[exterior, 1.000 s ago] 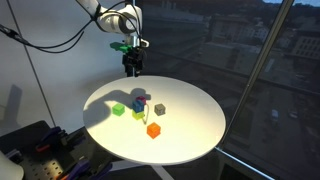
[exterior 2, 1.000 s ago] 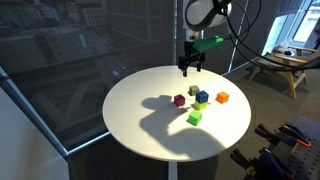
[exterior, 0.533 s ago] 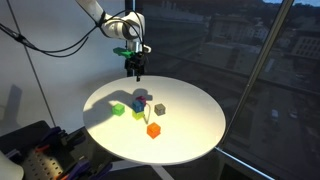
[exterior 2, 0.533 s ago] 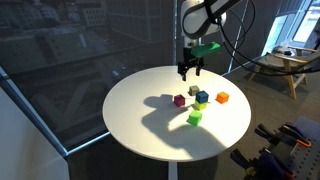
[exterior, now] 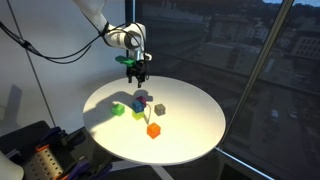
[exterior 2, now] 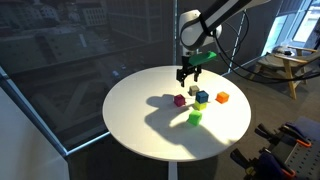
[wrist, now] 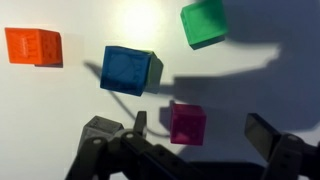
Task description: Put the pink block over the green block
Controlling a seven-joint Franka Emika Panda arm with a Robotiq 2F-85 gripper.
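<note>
- Gripper (wrist: 182,138): jaws spread wide and empty; it hangs above the white round table (exterior: 192,132), clear of every cube; in both exterior views it sits over the far side of the block cluster.
- Pink block (wrist: 187,123): rests flat on the table; in the wrist view it lies between the two fingers (wrist: 100,133), just beside the lower right corner of the blue block (wrist: 130,70); contact between the two cannot be determined.
- Green block (wrist: 204,22): stands alone, well apart from the pink block, top face bare; the orange block (wrist: 33,46) lies far to the left in the wrist view.
- Handling, as a judgement: the pink block looks small, rigid and light, with smooth flat faces; crushing appears unlikely; slip is possible if the pads catch only an edge.
- Grasp point, as a judgement: take two opposite side faces, pads centred at mid-height; prefer the pair of faces that keeps a finger out of the narrow gap beside the blue block.
- Risk: a finger descending on the blue block's side may nudge it; square the jaws to the cube faces before closing.
</note>
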